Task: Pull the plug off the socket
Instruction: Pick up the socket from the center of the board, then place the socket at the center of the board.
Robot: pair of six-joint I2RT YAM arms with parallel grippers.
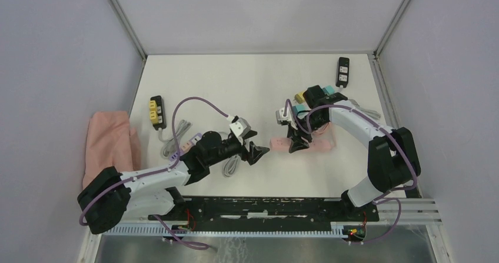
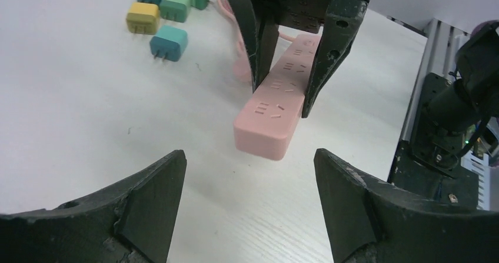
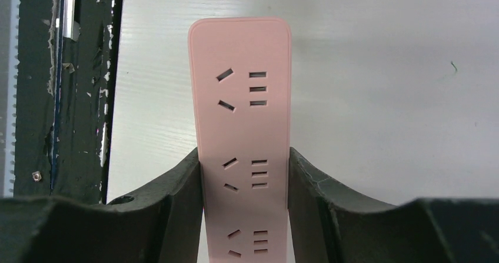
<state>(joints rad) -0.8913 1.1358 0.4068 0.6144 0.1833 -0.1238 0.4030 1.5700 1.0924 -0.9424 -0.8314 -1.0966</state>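
Your right gripper (image 3: 244, 157) is clamped across the long sides of the pink power strip (image 3: 242, 92) near the middle of the table (image 1: 235, 80). Your left gripper (image 2: 248, 157) gapes wide just short of the strip's free end, touching nothing. Loose coloured plugs (image 2: 169, 42) lie beside the strip.

pink power strip (image 2: 273, 107), teal plug (image 2: 169, 42), yellow plug (image 2: 142, 17), white table (image 2: 88, 110)

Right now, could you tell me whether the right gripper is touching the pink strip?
Touching. The right wrist view shows the right gripper closed on the pink strip, both fingers flush against its long sides, no gap.
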